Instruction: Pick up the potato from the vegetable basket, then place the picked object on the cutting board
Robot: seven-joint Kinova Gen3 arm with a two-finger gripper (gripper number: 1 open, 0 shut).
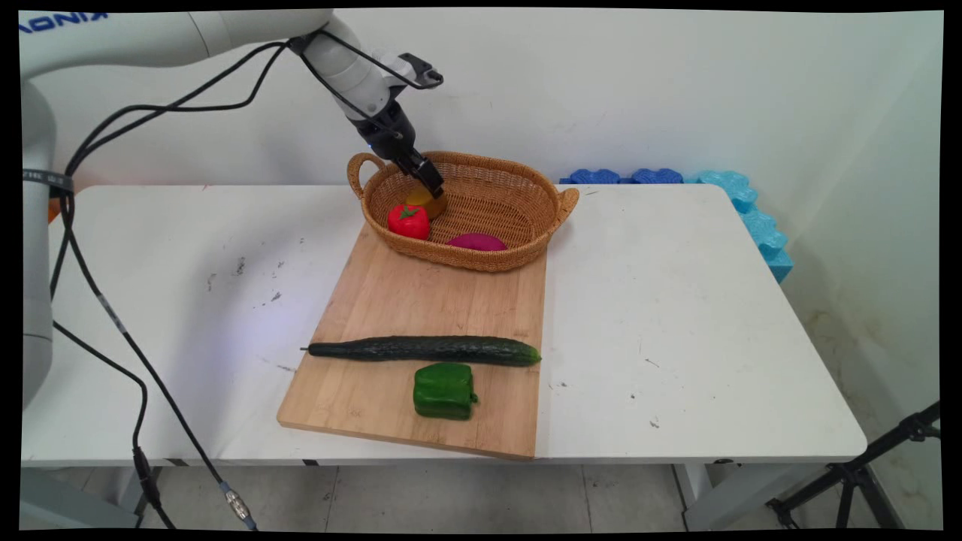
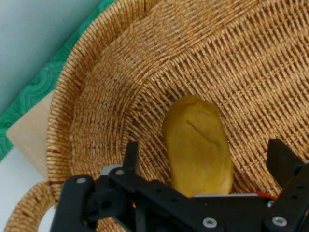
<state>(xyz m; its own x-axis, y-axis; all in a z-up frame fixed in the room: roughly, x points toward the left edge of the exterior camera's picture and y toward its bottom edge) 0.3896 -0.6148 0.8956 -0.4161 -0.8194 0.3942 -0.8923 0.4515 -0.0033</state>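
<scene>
Pincer (image 2: 205,162): spread wide inside the wicker basket (image 1: 496,197), one finger each side of the yellow fruit (image 2: 198,145), not touching.
Just beside: red tomato (image 1: 408,221).
Farther off: magenta piece (image 1: 476,241); cucumber (image 1: 425,350), green pepper (image 1: 444,391) on cutting board (image 1: 391,300).

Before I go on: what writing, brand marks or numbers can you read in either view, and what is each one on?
"KINOVA", in blue letters, cut off by the picture's top left edge and not upright as seen in the main view: on the arm's white link.
Nothing readable on the wicker basket, the cutting board, the cucumber or the gripper.
Hand view: no text at all.
</scene>
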